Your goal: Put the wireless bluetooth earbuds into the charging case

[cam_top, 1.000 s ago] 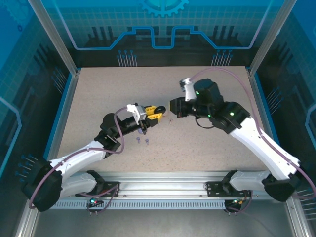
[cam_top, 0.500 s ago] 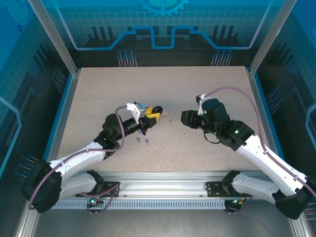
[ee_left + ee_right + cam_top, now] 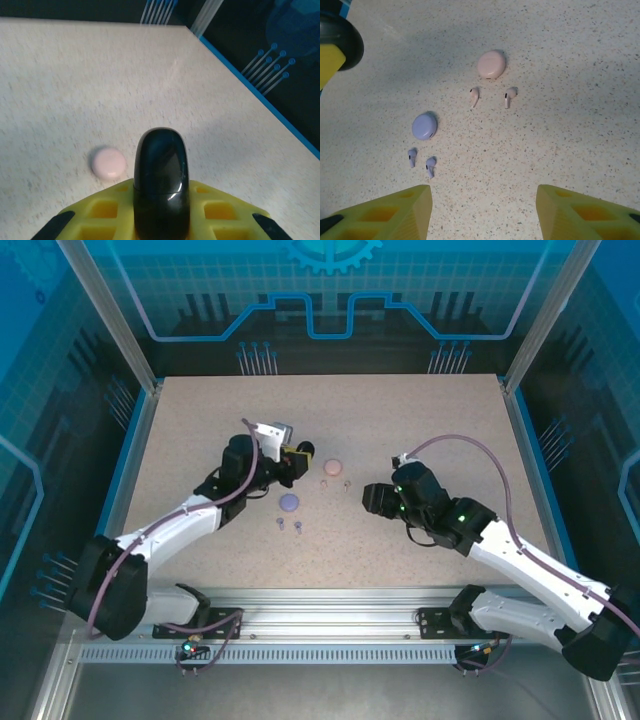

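Speckled table [image 3: 420, 410]: pink earbuds [image 3: 474, 96] lie beside pink case [image 3: 491, 64], straight ahead of right gripper [image 3: 482, 200], stems approx. toward it; fingers [image 3: 395, 215] spread, empty. Left gripper [image 3: 160, 220] clenched on black case [image 3: 160, 170].

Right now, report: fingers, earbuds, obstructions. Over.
Left fingers shut on black case. Right fingers open, empty. Pink earbuds, lilac earbuds loose on table beside pink case, lilac case. Nothing blocking them.
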`<action>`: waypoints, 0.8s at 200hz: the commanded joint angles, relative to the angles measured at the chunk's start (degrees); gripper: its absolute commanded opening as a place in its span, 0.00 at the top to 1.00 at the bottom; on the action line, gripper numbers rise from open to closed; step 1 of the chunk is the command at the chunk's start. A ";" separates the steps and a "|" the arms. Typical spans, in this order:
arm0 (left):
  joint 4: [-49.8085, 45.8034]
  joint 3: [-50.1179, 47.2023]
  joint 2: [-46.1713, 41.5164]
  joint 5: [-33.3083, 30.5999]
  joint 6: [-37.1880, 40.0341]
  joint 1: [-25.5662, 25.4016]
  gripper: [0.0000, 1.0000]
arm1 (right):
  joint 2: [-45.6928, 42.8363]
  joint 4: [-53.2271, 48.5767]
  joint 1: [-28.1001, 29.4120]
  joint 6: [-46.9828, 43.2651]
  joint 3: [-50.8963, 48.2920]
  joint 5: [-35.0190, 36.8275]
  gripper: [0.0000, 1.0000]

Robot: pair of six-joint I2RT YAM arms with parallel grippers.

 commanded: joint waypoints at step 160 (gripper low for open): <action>-16.62 18.59 31.64 19.38 -11.08 15.18 1.00 | 1.43 1.08 3.19 3.03 -0.15 4.23 0.37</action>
